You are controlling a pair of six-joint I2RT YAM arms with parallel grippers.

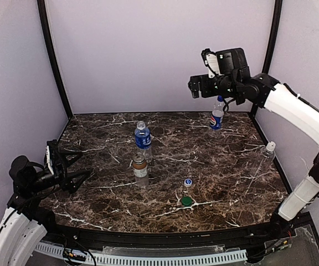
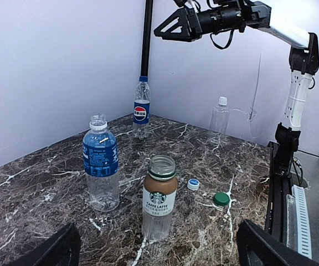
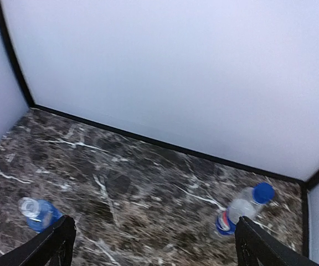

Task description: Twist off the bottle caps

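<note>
Four bottles stand on the marble table [image 1: 226, 183]. The blue-label bottle [image 1: 142, 138] [image 2: 100, 160] and the short brown bottle [image 1: 140, 169] [image 2: 159, 197] have bare necks. A blue-and-white cap [image 1: 188, 182] [image 2: 193, 184] and a green cap [image 1: 186, 201] [image 2: 221, 199] lie loose to their right. The logo bottle [image 1: 217, 115] [image 3: 238, 210] keeps its blue cap [image 3: 263, 192]. The plain clear bottle [image 1: 266, 155] [image 2: 219, 119] wears a white cap [image 1: 270, 146]. My right gripper [image 1: 194, 88] [image 3: 154, 244] hangs open high above the table, left of the logo bottle. My left gripper [image 1: 71, 166] [image 2: 158, 246] is open and empty, left of the brown bottle.
Pale walls with black corner posts [image 1: 51, 55] close in the table on three sides. The right arm [image 1: 298, 113] reaches over the table's right side. A grey ribbed strip [image 1: 165, 257] runs along the near edge.
</note>
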